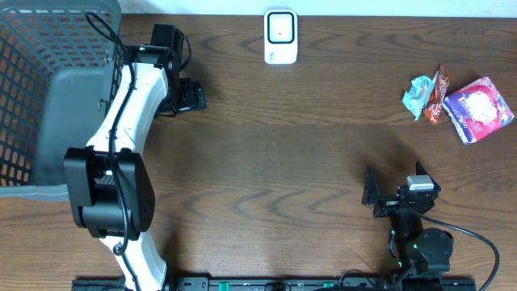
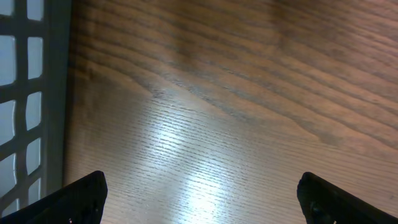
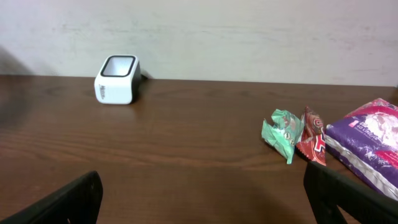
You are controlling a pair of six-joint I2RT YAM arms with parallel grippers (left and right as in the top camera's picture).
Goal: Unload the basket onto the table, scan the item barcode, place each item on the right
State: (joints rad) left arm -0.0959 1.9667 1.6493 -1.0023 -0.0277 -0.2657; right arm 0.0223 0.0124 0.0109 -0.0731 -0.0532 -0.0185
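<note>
Looking down on a dark wood table (image 1: 291, 153). Finding the white barcode scanner (image 1: 280, 36) at twelve o'clock, close to the far edge, window facing up. Placing the items at two o'clock in a tight cluster: a green packet (image 1: 418, 94), a red packet (image 1: 437, 95) touching it on the three o'clock side, then a larger purple packet (image 1: 478, 110) just beside the red one. Reading all three as lying on the wood, well apart from the scanner and from both arms. Noting a grey mesh basket (image 1: 32, 97) filling the nine-to-eleven o'clock corner. Spotting the left hand (image 1: 198, 94) at ten o'clock, just beside the basket, spread wide and holding nothing. Seeing, from its wrist camera, only the fingertips (image 2: 84, 199) in the lower corners, bare wood grain between them, and the basket's side at nine o'clock of that view. Spotting the right hand (image 1: 386, 190) at five o'clock, near the front edge, also spread wide and empty. Catching, from the right wrist camera, the scanner at ten o'clock against a pale wall (image 3: 249, 31) and the three packets at three o'clock, green nearest the middle, purple cut off by the frame's edge. Touching none of the packets with either hand.
</note>
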